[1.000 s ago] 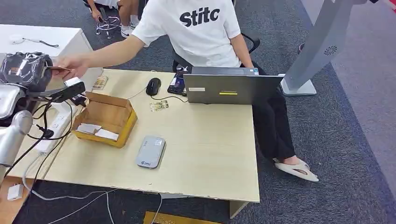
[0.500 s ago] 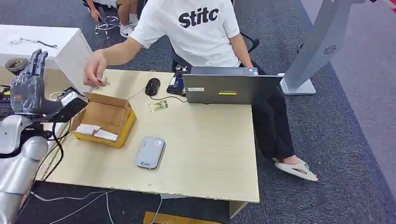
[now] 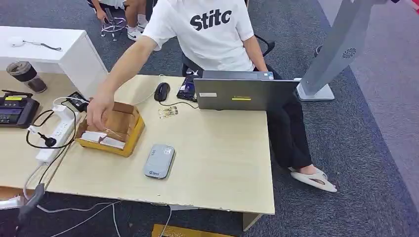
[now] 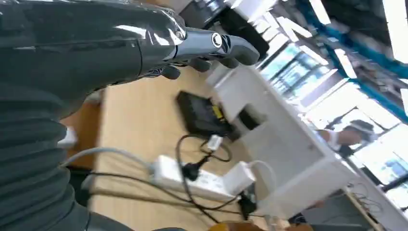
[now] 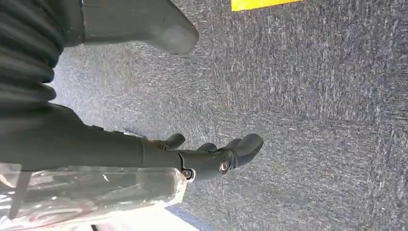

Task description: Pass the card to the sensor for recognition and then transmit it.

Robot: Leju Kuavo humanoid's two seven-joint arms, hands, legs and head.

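Risk of a stalled handover: both left hand (image 4: 159, 43) and right hand (image 5: 211, 156) hang empty, fingers loosely apart, while person's hand (image 3: 100, 109) sits in the cardboard box (image 3: 129, 136).

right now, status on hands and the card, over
Left hand open, empty. Right hand open, hanging over carpet. Person's hand reaching into cardboard box; card itself can't be made out. Sensor unobstructed.

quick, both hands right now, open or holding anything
left hand: open, holds nothing.
right hand: open, holds nothing, hangs over the carpet.
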